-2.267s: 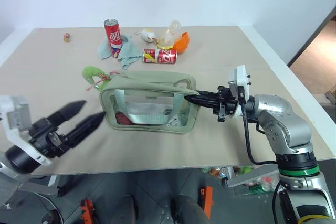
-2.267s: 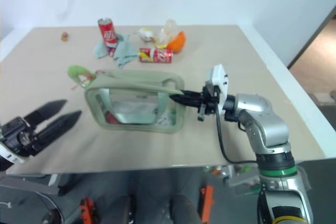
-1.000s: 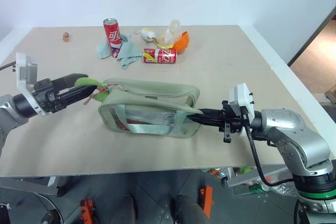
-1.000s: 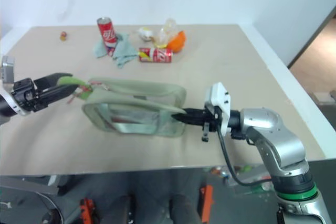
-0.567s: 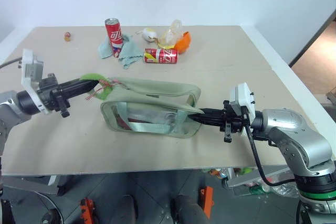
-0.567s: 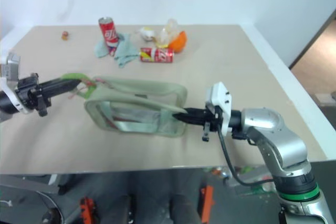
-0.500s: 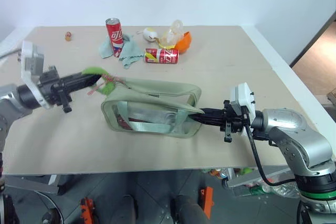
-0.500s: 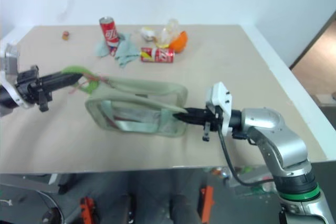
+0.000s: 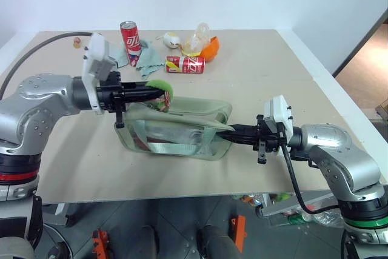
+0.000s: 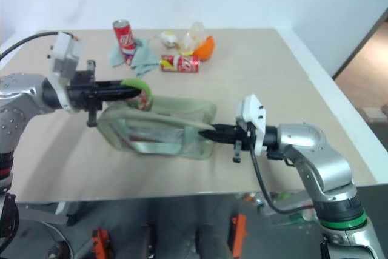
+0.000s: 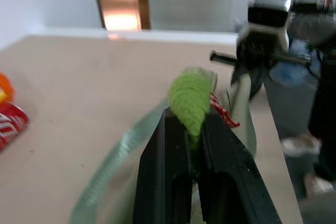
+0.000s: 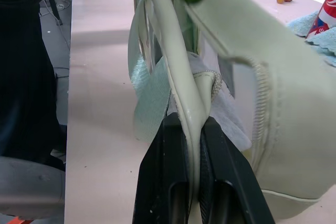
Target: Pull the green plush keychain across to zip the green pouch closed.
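**Ana:** Since a second ago our left end effector (image 9: 159, 93) has swung in from the left edge of the surface (image 9: 254, 77), and the keychain (image 9: 161, 87) has come along, now over the left part of the pouch (image 9: 176, 122) top instead of hanging off its end.

**Ben:** And we've got it pinched. From the left wrist, both black fingers (image 11: 163, 177) are clamped on the fuzzy green keychain, red-and-white cord (image 11: 223, 114) trailing off it toward the bag.

**Ana:** Our right end effector (image 9: 229, 137) hasn't budged. It's closed on the pouch's right end, fabric squeezed between the fingers (image 12: 168, 171), holding the bag against the pull.

**Ben:** So where do we stand? We'd say the grab is done and the drag has begun. The keychain sits roughly a quarter of the way along the top.

**Ana:** Agreed, most of the run is left. We can't see the zipper teeth well enough to say how much has closed behind it, but the top still looks slack and open toward the right.

**Ben:** Pouch lies mid-surface, well clear of the cans (image 9: 185, 64) and teal cloth (image 9: 144, 62) at the back. Nothing in our path.

**Ana:** What's left is a straight pull right, toward the anchoring hand, until the keychain reaches that end.
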You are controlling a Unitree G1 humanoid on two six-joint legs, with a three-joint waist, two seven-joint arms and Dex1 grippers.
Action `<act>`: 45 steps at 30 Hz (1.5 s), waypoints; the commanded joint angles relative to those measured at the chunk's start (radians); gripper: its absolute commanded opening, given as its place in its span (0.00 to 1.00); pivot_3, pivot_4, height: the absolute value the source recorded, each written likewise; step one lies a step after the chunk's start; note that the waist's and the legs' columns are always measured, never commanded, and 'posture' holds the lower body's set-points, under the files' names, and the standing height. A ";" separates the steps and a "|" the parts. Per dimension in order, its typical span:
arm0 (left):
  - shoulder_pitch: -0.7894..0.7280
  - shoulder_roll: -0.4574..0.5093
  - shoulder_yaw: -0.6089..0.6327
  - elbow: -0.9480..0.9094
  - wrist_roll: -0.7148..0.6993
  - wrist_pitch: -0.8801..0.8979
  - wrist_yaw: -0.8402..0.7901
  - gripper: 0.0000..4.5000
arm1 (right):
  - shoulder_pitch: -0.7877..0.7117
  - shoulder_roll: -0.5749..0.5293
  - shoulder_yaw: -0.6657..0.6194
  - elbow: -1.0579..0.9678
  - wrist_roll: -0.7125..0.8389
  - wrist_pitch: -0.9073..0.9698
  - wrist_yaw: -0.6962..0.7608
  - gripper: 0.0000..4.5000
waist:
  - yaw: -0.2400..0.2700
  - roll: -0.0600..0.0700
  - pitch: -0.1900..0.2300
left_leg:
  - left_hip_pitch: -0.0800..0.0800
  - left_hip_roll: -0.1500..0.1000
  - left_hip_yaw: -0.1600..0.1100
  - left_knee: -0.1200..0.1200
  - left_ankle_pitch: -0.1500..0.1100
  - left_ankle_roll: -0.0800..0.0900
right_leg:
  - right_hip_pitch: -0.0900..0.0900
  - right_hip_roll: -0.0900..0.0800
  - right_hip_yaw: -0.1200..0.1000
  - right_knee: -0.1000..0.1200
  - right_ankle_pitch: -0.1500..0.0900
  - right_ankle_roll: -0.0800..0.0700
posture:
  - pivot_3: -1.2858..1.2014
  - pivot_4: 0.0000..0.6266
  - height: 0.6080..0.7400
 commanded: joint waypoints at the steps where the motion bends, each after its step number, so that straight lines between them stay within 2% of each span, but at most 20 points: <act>1: -0.035 0.030 -0.004 0.009 0.026 -0.003 -0.051 0.24 | -0.008 0.004 0.016 -0.003 -0.013 -0.009 0.004 0.00 | 0.000 0.000 0.000 | 0.000 0.000 0.000 0.000 0.000 0.000 | 0.000 0.000 0.000 0.000 0.000 0.000 | 0.52 0.24 1.00; 3: -0.046 0.033 -0.005 0.020 0.048 -0.023 -0.069 0.35 | -0.010 0.008 0.019 -0.002 -0.016 -0.012 0.004 0.00 | 0.000 0.000 0.000 | 0.000 0.000 0.000 0.000 0.000 0.000 | 0.000 0.000 0.000 0.000 0.000 0.000 | 0.52 0.24 1.00; 4: -0.055 0.035 -0.002 0.025 0.054 -0.024 -0.077 0.47 | -0.010 0.011 0.021 -0.001 -0.018 -0.013 0.003 0.00 | 0.000 0.000 0.000 | 0.000 0.000 0.000 0.000 0.000 0.000 | 0.000 0.000 0.000 0.000 0.000 0.000 | 0.52 0.24 1.00; 11: -0.065 0.104 0.032 0.003 0.091 -0.038 -0.128 0.99 | -0.018 0.024 0.032 0.014 -0.030 -0.026 0.009 0.00 | -0.003 0.000 0.000 | 0.001 0.001 0.000 0.000 0.000 0.000 | 0.000 0.001 0.000 0.001 0.000 -0.001 | 0.52 0.24 1.00; 15: -0.016 0.143 0.092 -0.036 0.077 -0.023 -0.104 0.99 | -0.025 0.026 0.037 0.025 -0.035 -0.033 0.018 0.00 | -0.004 0.000 0.000 | 0.001 0.001 -0.001 0.000 0.000 0.000 | 0.000 0.001 0.000 0.001 0.000 -0.001 | 0.52 0.24 1.00; 19: 0.118 0.168 0.270 -0.107 0.028 0.045 0.000 0.99 | -0.035 0.030 0.041 0.033 -0.031 -0.034 0.025 0.00 | -0.008 0.000 0.000 | 0.001 0.002 0.000 0.000 0.000 0.000 | 0.000 0.001 0.001 0.001 0.000 -0.001 | 0.52 0.24 1.00; 22: 0.287 0.126 0.416 -0.166 0.033 0.047 0.102 0.99 | -0.047 0.036 0.042 0.034 -0.023 -0.025 0.027 0.00 | -0.011 0.000 0.000 | 0.002 0.003 0.000 0.000 0.000 0.000 | 0.000 0.001 0.001 0.002 0.000 -0.001 | 0.52 0.24 1.00; 25: 0.434 0.059 0.485 -0.218 0.047 0.020 0.184 0.99 | -0.057 0.040 0.043 0.039 -0.020 -0.018 0.030 0.00 | -0.011 0.001 0.000 | 0.002 0.003 0.000 0.000 0.000 0.000 | 0.000 0.001 0.000 0.002 0.000 -0.002 | 0.52 0.24 1.00; 30: 0.580 -0.066 0.501 -0.353 -0.029 0.039 0.293 0.99 | -0.065 0.038 0.043 0.046 -0.023 -0.016 0.037 0.00 | -0.009 -0.001 -0.001 | 0.003 0.003 0.001 0.001 0.001 0.000 | 0.002 0.000 0.001 0.002 0.002 -0.002 | 0.52 0.24 1.00; 39: 0.624 -0.087 0.446 -0.353 -0.033 0.019 0.333 0.99 | -0.068 0.031 0.038 0.044 -0.025 -0.010 0.040 0.00 | -0.008 -0.001 -0.001 | 0.004 0.002 0.001 0.001 0.001 0.001 | 0.002 0.001 0.001 0.002 0.002 -0.002 | 0.52 0.24 1.00; 43: 0.638 -0.096 0.410 -0.340 -0.012 -0.007 0.328 0.75 | -0.065 0.034 0.031 0.039 -0.014 0.002 0.033 0.00 | -0.008 -0.001 -0.001 | 0.004 0.002 0.002 0.000 0.001 0.001 | 0.002 0.001 0.002 0.002 0.002 -0.002 | 0.52 0.24 1.00; 45: 0.628 -0.101 0.388 -0.330 -0.005 -0.021 0.331 0.57 | -0.065 0.039 0.026 0.039 -0.006 0.012 0.026 0.00 | -0.008 -0.001 -0.001 | 0.004 0.002 0.002 0.000 0.001 0.001 | 0.002 0.001 0.002 0.002 0.002 -0.002 | 0.52 0.24 1.00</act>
